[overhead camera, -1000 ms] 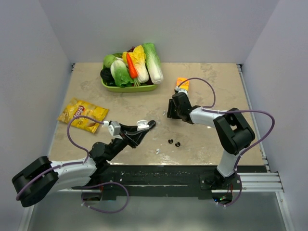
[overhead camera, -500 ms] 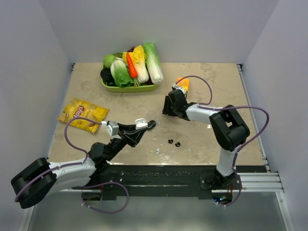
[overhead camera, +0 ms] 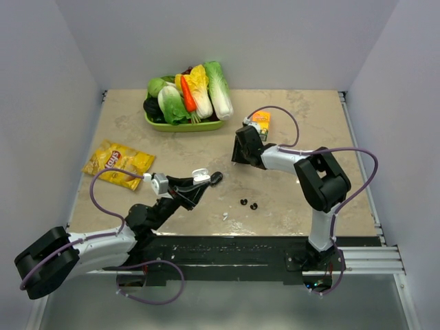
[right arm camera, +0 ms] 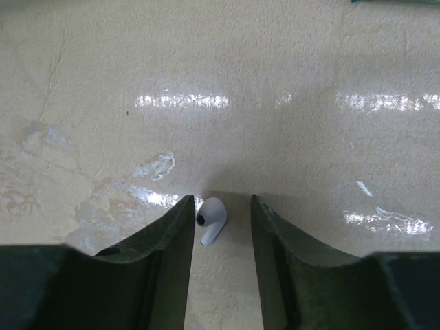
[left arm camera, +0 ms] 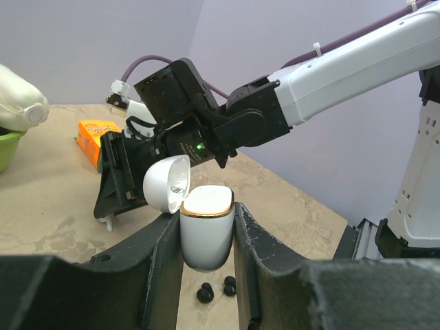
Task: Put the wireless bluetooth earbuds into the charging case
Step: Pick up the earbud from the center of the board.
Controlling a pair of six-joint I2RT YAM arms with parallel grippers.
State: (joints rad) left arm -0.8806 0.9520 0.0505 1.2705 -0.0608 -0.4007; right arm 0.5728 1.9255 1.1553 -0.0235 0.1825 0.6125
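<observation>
My left gripper (overhead camera: 203, 180) is shut on the white charging case (left arm camera: 206, 230), holding it upright above the table with its lid (left arm camera: 167, 183) open. Two black earbuds (overhead camera: 248, 203) lie on the table right of it; in the left wrist view they show below the case (left arm camera: 216, 290). My right gripper (overhead camera: 238, 154) points down at the table mid-right. In the right wrist view its fingers are open (right arm camera: 221, 201) around a white earbud (right arm camera: 212, 218) that lies on the table, close to the left finger (right arm camera: 172, 234). A small white piece (overhead camera: 225, 216) lies near the front edge.
A green tray (overhead camera: 180, 126) of vegetables stands at the back. A yellow chips bag (overhead camera: 118, 163) lies at the left. A small orange box (overhead camera: 260, 119) sits behind the right gripper. Grey walls close in three sides.
My right gripper has moved a little left and farther from the arm bases, staying low over the table. My left gripper, still holding the case, has stayed almost still.
</observation>
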